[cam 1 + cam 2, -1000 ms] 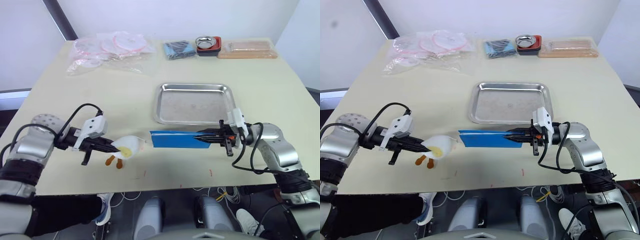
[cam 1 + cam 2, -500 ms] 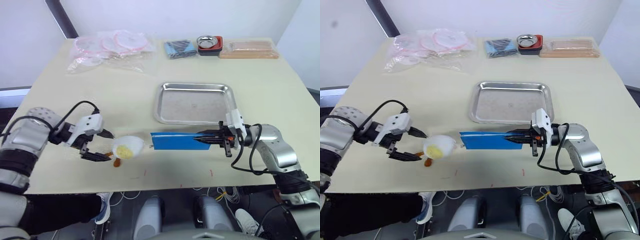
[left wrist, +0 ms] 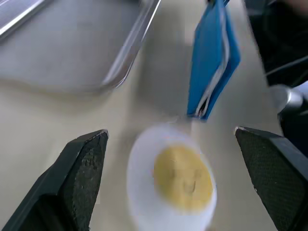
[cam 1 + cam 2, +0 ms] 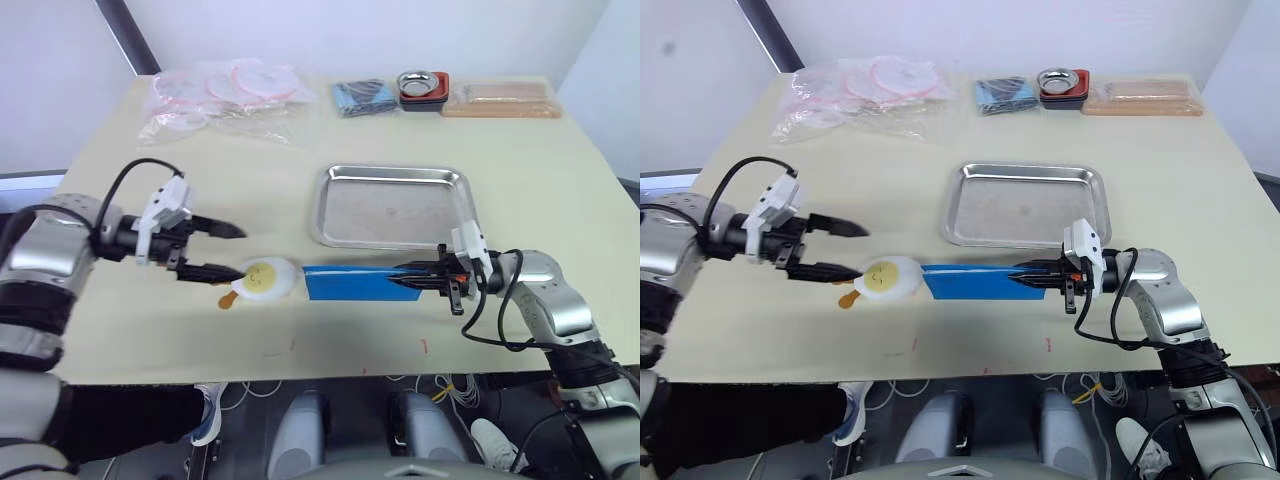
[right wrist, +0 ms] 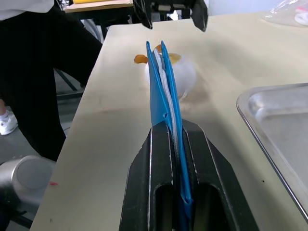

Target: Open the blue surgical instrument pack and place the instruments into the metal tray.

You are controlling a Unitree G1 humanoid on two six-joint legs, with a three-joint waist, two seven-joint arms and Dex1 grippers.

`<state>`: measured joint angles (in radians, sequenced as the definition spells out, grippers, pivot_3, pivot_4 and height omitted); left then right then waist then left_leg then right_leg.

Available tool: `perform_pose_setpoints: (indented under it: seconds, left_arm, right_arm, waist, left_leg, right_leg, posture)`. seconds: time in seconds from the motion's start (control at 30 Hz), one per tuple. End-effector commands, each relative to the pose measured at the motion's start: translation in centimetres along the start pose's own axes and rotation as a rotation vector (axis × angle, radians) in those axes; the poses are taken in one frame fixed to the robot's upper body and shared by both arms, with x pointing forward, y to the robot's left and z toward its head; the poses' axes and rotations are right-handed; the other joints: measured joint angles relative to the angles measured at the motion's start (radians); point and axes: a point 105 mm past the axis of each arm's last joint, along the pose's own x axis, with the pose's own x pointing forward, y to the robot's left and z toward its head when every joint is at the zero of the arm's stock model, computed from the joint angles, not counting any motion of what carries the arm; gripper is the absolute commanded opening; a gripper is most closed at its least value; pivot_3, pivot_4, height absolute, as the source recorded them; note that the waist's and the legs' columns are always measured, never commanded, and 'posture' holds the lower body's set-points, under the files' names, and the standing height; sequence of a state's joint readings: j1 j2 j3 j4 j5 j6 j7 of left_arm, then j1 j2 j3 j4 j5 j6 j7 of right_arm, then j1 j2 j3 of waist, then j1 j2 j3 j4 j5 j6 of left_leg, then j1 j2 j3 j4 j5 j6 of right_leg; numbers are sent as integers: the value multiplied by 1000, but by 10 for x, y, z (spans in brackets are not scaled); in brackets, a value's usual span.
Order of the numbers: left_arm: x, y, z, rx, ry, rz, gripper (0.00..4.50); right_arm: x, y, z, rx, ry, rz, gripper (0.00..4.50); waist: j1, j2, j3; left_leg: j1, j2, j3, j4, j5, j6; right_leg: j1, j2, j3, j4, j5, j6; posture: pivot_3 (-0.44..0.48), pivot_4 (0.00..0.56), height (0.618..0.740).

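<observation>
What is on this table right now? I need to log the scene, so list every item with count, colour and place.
blue surgical instrument pack: 1, bright blue, on edge in front of the tray, clamped in the right hand
metal tray: 1, silver, table centre
fried-egg toy: 1, white, yellow and orange, at the pack's left end
plastic bags: a heap, clear with pink rings, far left
dark-blue bundle: 1, far edge
steel bowl: 1, silver on a red-black base, far edge
tan packet: 1, far right
left hand: 1, black, open, beside the fried-egg toy
right hand: 1, black, shut on the pack

Left fingers (image 4: 225, 250) apart, right fingers (image 4: 405, 280) clamped
</observation>
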<state>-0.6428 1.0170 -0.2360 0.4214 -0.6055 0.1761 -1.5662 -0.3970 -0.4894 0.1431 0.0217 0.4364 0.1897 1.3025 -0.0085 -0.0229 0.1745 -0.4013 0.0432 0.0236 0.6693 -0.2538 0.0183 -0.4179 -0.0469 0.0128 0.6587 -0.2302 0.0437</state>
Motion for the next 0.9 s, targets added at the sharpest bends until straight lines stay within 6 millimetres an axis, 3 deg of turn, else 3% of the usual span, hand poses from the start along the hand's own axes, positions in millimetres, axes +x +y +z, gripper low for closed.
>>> perform_pose_setpoints:
  seconds: [0.03, 0.23, 0.9]
  left_arm:
    - [14, -7, 7, 59, -38, -38, 4483]
    - [32, -9, 0, 54, -84, -49, 4483]
    - [56, -1, -3, 81, -137, -23, 4483]
  right_arm:
    - [-2, -1, 6, -37, -17, -9, 0]
    - [-2, -3, 7, -40, -19, -16, 0]
    - [-5, 1, 7, -28, -14, 5, 0]
  waist:
    - [-5, 0, 0]
    - [-4, 0, 0]
    - [-4, 0, 0]
  left_leg:
    - [0, 0, 0, 0, 0, 0]
    - [0, 0, -1, 0, 0, 0]
    - [0, 0, -1, 0, 0, 0]
  right_leg:
    - [0, 0, 0, 0, 0, 0]
    - [0, 1, 0, 0, 0, 0]
    - [0, 0, 0, 1, 0, 0]
  posture:
    - [0, 150, 740]
    - [0, 150, 740]
    - [0, 150, 740]
